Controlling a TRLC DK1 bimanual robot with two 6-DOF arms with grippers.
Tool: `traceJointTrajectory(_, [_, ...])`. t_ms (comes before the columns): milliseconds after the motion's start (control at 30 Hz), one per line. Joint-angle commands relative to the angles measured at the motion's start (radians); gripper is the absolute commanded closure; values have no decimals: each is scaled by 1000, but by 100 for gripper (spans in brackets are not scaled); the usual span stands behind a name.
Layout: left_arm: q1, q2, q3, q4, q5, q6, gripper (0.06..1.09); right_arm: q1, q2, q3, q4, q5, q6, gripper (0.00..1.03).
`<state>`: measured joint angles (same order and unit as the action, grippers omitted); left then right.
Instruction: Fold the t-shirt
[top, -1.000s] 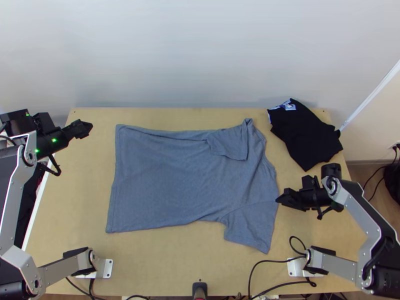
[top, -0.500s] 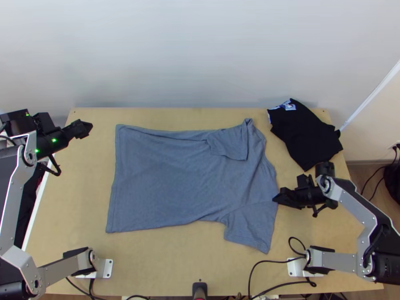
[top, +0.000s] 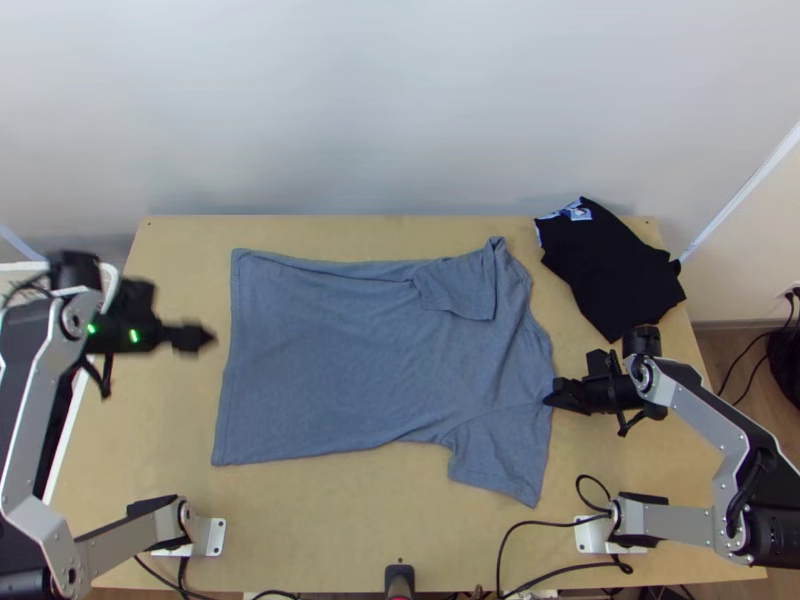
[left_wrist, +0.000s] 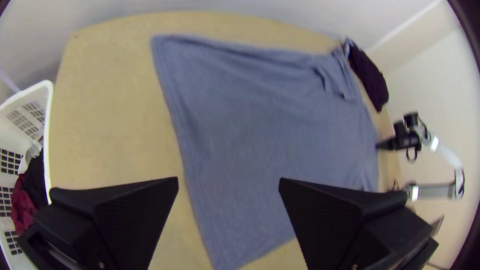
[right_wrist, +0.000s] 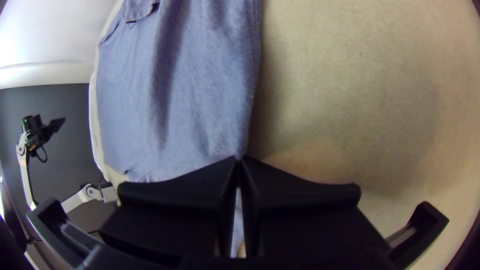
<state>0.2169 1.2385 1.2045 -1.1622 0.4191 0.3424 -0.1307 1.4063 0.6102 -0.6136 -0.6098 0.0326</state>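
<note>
T-shirt (top: 370, 350): spread on table (top: 320, 530), far sleeve (top: 458, 285) folded onto body | Right gripper (top: 556, 396): fingertips together, clamped on shirt edge near shoulder | Left gripper (top: 204, 338): fingers wide apart, near hem | Black cloth (top: 610, 270): on table, beyond right gripper.

The t-shirt (top: 370, 350) is plain grey-blue, the other garment (top: 615, 270) mostly black.

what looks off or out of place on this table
The t-shirt is lopsided: its far sleeve is turned in over the body, while the near sleeve sticks out, though that may just be part of the folding. Black cloth lies bunched at the table's far right corner. No visible spill.
</note>
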Motion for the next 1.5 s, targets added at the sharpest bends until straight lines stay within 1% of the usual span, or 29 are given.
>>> traceJointTrajectory(0, [-14,-57,-89,-183,-3,310,11,9,0,-23,9,12,13,100])
traceJointTrajectory(67, [-28,-82,-145,-266,-36,379,11,9,0,-23,12,13,13,100])
traceJointTrajectory(100, [-44,-102,-180,-264,-59,392,11,11,0,-23,12,13,13,100])
traceJointTrajectory(200, [-108,-119,-289,-264,-174,391,11,9,0,-23,12,13,13,100])
traceJointTrajectory(233, [-116,-113,-326,-258,-192,388,11,9,0,-23,12,13,13,100])
traceJointTrajectory(400, [-116,-103,-448,-162,-194,372,11,11,2,-23,14,16,13,100])
traceJointTrajectory(433, [-116,-103,-461,-142,-194,360,12,11,2,-24,14,19,13,100])
traceJointTrajectory(467, [-117,-102,-474,-133,-194,354,17,11,0,-26,14,21,13,100])
traceJointTrajectory(633, [-117,-80,-522,-76,-194,340,18,13,0,-24,14,22,13,100])
traceJointTrajectory(733, [-114,-76,-545,-44,-195,326,38,13,0,-24,14,24,13,100])
traceJointTrajectory(767, [-113,-76,-553,-30,-195,322,43,13,0,-26,14,24,13,100])
traceJointTrajectory(1067, [-116,-25,-591,15,-224,317,43,13,0,-24,14,25,13,100])
traceJointTrajectory(1300, [-116,-2,-597,53,-226,310,43,13,2,-24,14,25,13,100])
traceJointTrajectory(1367, [-117,-1,-603,70,-226,305,50,13,2,-24,14,25,13,100])
traceJointTrajectory(1400, [-120,-1,-605,78,-226,294,59,13,0,-24,14,25,13,100])
traceJointTrajectory(1467, [-125,-2,-612,91,-209,290,84,13,0,-24,14,27,13,100])
